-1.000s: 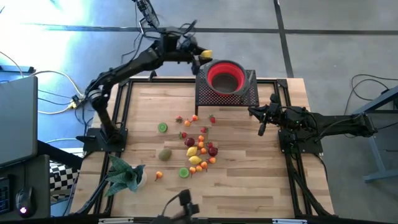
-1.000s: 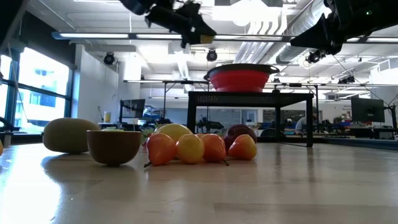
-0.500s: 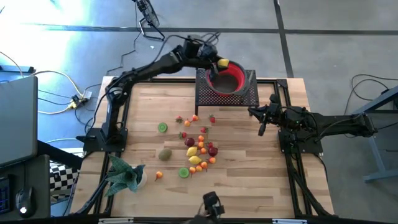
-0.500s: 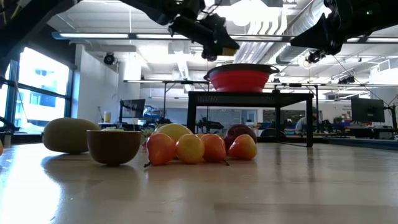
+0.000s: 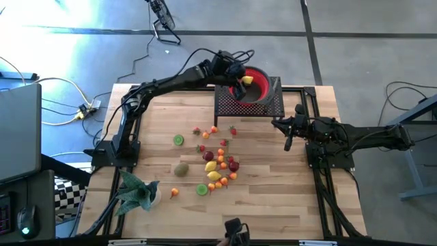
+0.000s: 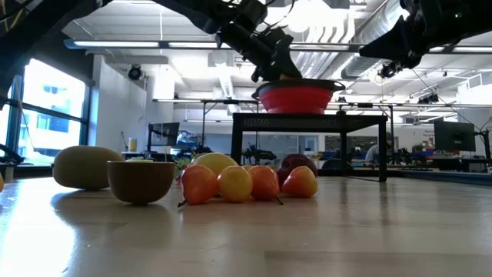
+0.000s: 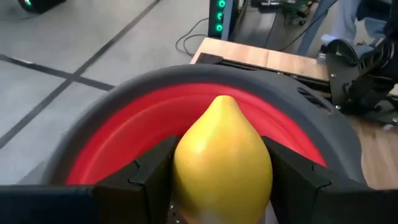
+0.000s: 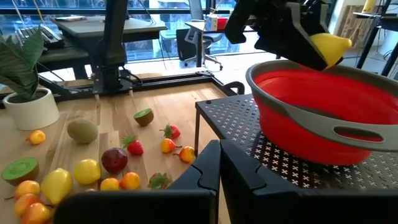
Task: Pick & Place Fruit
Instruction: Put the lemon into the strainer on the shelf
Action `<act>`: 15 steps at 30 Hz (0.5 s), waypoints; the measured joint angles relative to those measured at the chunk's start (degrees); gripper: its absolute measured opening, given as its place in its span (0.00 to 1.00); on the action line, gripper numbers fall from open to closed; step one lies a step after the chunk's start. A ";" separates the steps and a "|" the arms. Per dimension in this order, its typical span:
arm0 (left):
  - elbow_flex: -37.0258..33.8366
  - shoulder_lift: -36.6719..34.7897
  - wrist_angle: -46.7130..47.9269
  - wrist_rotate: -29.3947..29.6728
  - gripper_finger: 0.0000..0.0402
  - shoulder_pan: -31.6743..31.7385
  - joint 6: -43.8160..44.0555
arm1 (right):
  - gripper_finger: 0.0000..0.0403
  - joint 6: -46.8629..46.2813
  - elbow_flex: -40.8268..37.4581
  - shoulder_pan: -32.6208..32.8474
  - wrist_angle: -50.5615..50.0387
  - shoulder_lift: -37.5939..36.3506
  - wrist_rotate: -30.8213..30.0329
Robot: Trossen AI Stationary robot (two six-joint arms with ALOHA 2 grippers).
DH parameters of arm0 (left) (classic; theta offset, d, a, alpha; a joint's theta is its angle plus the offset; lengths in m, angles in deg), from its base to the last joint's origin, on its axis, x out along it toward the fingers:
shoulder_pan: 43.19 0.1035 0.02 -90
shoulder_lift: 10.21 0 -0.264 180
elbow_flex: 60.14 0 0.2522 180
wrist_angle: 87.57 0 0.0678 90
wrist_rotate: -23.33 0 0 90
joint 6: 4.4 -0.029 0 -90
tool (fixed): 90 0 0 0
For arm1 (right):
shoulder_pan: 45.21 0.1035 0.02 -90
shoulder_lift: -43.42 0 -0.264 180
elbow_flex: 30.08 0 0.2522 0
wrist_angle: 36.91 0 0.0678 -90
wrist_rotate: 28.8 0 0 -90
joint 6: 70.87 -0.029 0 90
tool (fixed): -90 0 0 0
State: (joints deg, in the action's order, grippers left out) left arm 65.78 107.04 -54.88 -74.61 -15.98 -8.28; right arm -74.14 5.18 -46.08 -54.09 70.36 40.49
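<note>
The yellow lemon [image 7: 222,163] sits clamped between my left gripper's [image 5: 240,80] two fingers [image 7: 144,178], pointed end forward, and it now hangs over the opening of the red bowl [image 5: 261,85], above the red inside. A second ago that lemon was left of the bowl, clear of the rim; half a second ago it had reached the edge; now it is over the basin. From the low view my left gripper [image 6: 270,60] looks to be just above the grey rim, though I cannot tell whether it touches.

The bowl rests on the black perforated stand [image 5: 272,105] at the far side of the wooden table [image 5: 280,179]. The other fruit [image 5: 217,164] lies where it lay before, in a loose cluster mid-table: lemons, small oranges, a dark-red plum, strawberries, with a halved kiwi [image 5: 178,140] and a whole kiwi [image 5: 181,169] off to the left side.

My right gripper [image 5: 287,134] has not moved; it waits just right of the stand, fingers together, holding nothing. The potted plant [image 5: 136,192] stands at the near left corner.

I can read no label or writing anywhere.
</note>
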 joint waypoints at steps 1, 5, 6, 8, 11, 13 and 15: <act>0.00 0.00 0.54 0.00 0.49 0.05 -0.02 | 0.01 0.02 0.00 0.00 -0.17 0.00 -0.01; 0.00 0.00 2.31 0.20 0.49 0.14 0.32 | 0.01 0.18 0.00 0.00 -1.10 0.02 -0.04; 0.00 0.00 2.69 0.20 0.50 0.15 0.63 | 0.01 0.22 0.00 -0.01 -1.31 0.01 -0.07; 0.00 0.00 3.07 0.20 0.51 0.15 0.64 | 0.01 0.39 0.00 0.00 -1.81 -0.01 -0.10; 0.00 0.00 3.15 0.18 0.51 0.15 0.67 | 0.01 0.47 0.00 0.00 -2.47 0.01 -0.13; 0.00 0.00 3.15 0.17 0.51 0.15 0.68 | 0.01 0.48 0.00 -0.01 -2.61 0.01 -0.13; 0.00 0.00 3.15 0.17 0.51 0.15 0.68 | 0.01 0.48 0.00 0.00 -2.72 0.02 -0.13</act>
State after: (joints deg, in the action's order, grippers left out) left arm 65.78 107.04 -51.73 -74.44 -15.83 -7.60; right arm -73.66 5.18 -46.08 -56.80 70.38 40.36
